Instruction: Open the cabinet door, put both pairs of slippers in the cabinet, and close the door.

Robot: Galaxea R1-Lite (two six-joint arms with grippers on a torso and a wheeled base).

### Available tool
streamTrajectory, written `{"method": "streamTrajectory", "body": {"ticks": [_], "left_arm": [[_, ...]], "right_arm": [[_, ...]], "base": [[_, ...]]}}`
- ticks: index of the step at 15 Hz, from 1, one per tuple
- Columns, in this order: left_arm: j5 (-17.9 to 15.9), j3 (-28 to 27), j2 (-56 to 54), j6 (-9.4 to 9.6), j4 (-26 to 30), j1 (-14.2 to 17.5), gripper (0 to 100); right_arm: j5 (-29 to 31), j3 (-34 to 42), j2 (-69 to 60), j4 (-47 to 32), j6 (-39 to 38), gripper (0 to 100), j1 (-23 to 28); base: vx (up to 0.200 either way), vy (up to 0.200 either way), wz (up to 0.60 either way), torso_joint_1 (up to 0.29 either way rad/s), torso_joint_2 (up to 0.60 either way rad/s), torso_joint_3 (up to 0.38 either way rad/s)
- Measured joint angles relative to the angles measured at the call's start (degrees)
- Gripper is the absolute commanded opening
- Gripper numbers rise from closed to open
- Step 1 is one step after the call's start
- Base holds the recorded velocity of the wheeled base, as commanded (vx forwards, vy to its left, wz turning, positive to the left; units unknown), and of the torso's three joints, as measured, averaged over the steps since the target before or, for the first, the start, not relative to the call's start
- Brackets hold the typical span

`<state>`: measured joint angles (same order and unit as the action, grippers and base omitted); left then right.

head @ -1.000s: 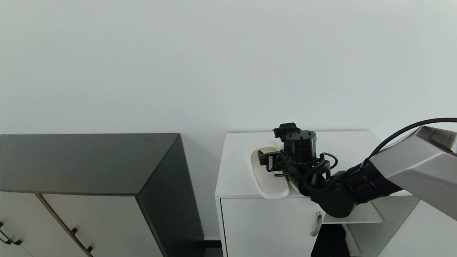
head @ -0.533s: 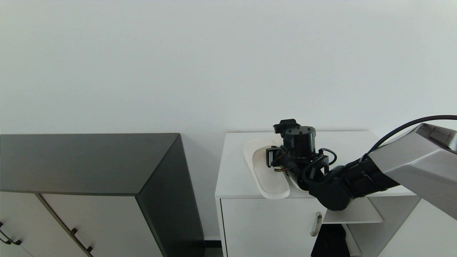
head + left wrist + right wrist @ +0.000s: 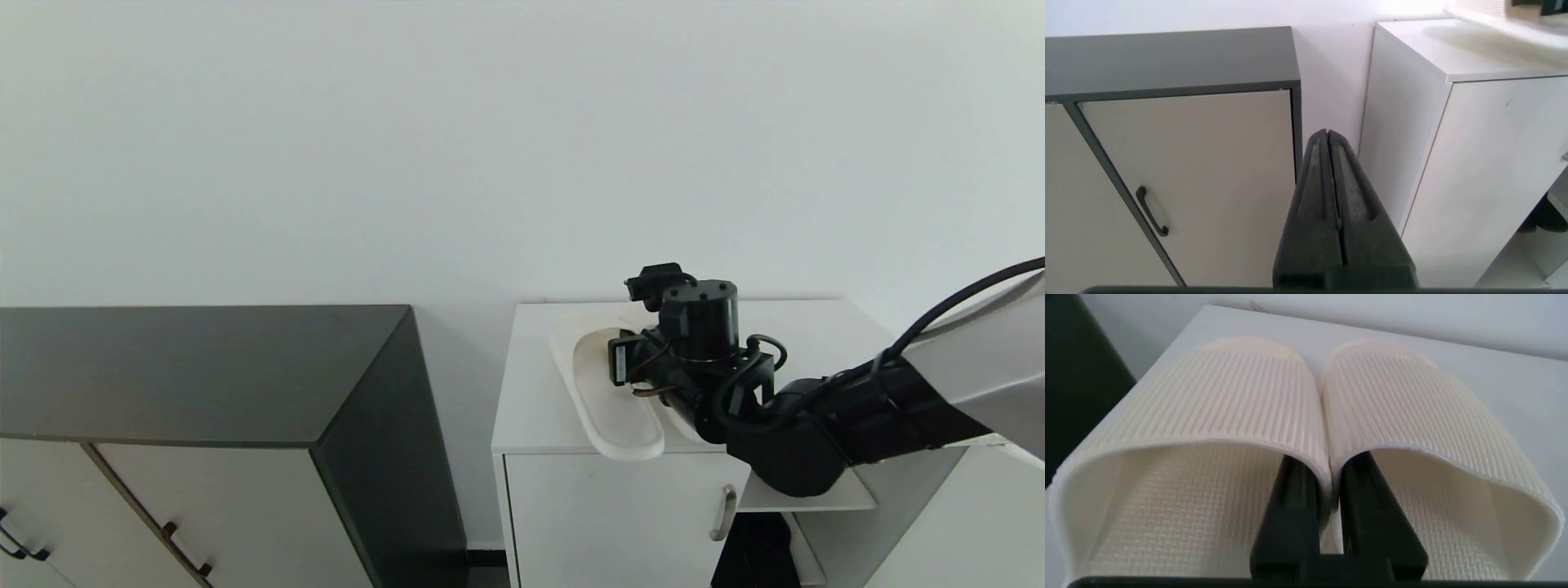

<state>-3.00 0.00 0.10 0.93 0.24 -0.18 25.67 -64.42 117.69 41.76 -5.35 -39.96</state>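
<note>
Between the clamped jaws of the right gripper [image 3: 1328, 480] sat the touching inner walls of two cream ribbed fabric slippers [image 3: 1229, 400], so a slow, level lift seemed wisest.

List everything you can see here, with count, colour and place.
grey cabinet: one, dark grey with pale doors, on the left.
white cabinet: one, white, right of the grey cabinet; right side open.
slippers: one pair, cream, atop the white cabinet, reaching its front edge.
dark thing: one, black, low inside the white cabinet; cannot tell what.
left hand: one, black, shut, facing the gap between the cabinets.
right hand: one, black, a finger in each slipper, shut on their adjoining walls.
</note>
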Motion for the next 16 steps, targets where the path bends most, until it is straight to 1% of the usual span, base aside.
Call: {"method": "streamTrajectory", "body": {"ticks": [4,6,7,12,16], "left_arm": [[-0.04,0.0,0.0,0.05,0.0,0.02,0],[-0.06,0.0,0.0,0.11,0.0,0.0,0],[-0.06,0.0,0.0,0.09,0.0,0.0,0],[-0.06,0.0,0.0,0.13,-0.02,0.0,0],[-0.09,0.0,0.0,0.13,-0.02,0.0,0]], "right_arm": [[0.02,7.0,-6.74,-0.09,-0.04,0,-3.94],[0.33,12.63,-10.14,1.01,-0.69,0,-6.07],[0.44,14.2,-11.46,1.72,-1.02,0,-6.84],[0.46,15.8,-13.14,1.89,-1.22,0,-7.72],[0.57,15.88,-13.28,1.89,-1.24,0,-7.75]], "base": [[0.0,0.0,0.0,0.0,0.0,0.0],[0.0,0.0,0.0,0.0,0.0,0.0],[0.0,0.0,0.0,0.0,0.0,0.0],[0.0,0.0,0.0,0.0,0.0,0.0],[-0.2,0.0,0.0,0.006,0.0,0.001]]}}
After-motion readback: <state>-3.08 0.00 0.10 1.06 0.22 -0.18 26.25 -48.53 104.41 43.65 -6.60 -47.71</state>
